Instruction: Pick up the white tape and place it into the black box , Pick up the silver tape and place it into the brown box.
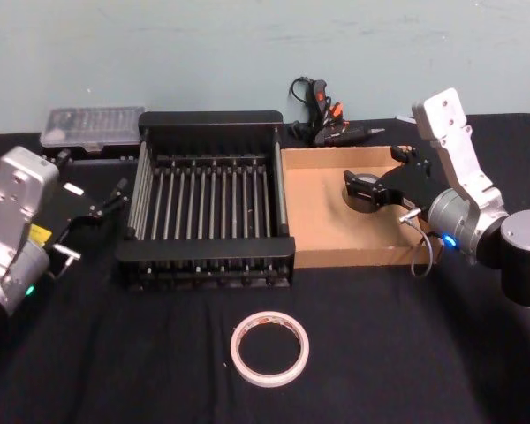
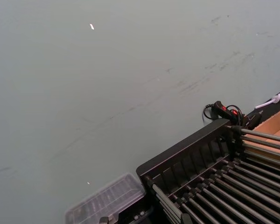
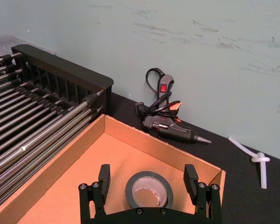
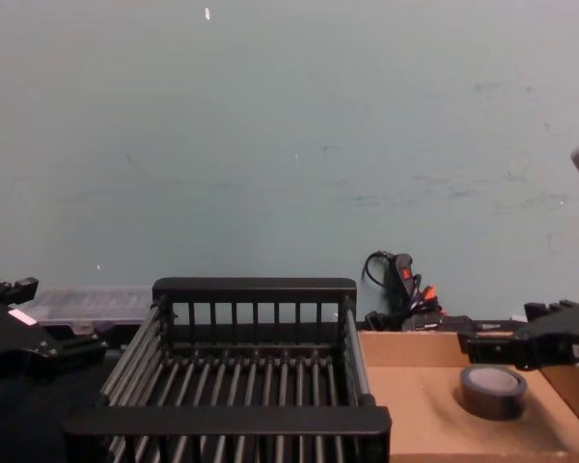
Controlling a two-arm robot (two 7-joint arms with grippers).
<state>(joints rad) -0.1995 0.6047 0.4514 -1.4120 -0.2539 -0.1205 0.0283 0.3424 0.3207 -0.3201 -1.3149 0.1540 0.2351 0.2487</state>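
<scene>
Silver tape (image 3: 149, 190) flat on the floor of the brown box (image 1: 314, 216), between the spread fingers (image 3: 104, 175) of the right gripper (image 3: 147, 179), untouched. White tape (image 1: 269, 347) flat on the table (image 1: 406, 353), in front of the black box (image 1: 208, 256). Left gripper (image 1: 106, 201) beside the crate's left wall, fingers apart, holding nothing.
</scene>
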